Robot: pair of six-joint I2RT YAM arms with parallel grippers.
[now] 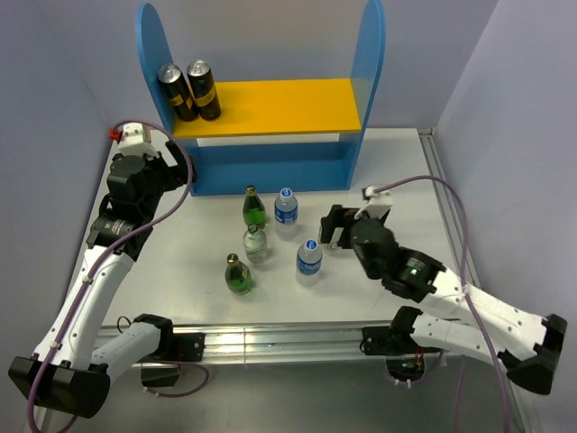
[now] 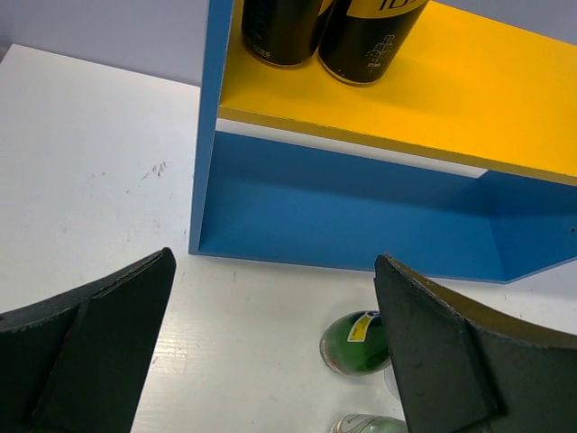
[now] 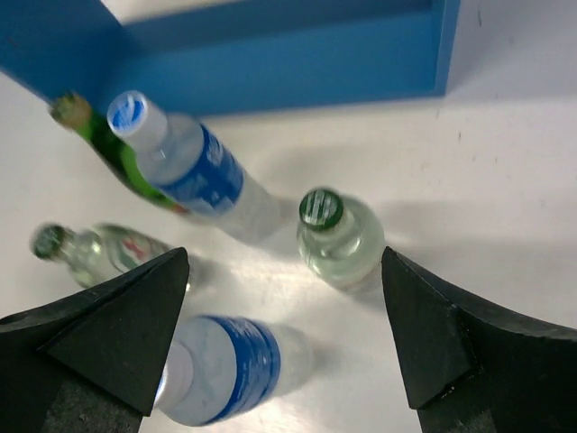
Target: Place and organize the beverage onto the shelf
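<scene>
Beverage bottles stand loose on the desk (image 1: 406, 180) in front of the shelf (image 1: 288, 106) in the top view: a green bottle (image 1: 255, 207), a blue-capped bottle (image 1: 286, 213) and others just beside them, none on the boards yet. Two dark cans (image 1: 204, 88) occupy the upper board's left end. The left gripper (image 1: 176, 171) sits by the shelf's left panel, its arm stretched forward along the desk's left side. The right gripper (image 1: 334, 227) reaches toward the cluster, its arm bent in from the right.

In the left wrist view the left gripper (image 2: 275, 266) is spread wide, with nothing between its fingers, and faces the lower level.

In the right wrist view the right gripper (image 3: 284, 262) is likewise released and empty, above a clear green-capped bottle (image 3: 334, 239). I judge this to be the line-up for a pick. The next move calls for descending around one bottle without knocking its close neighbours.
</scene>
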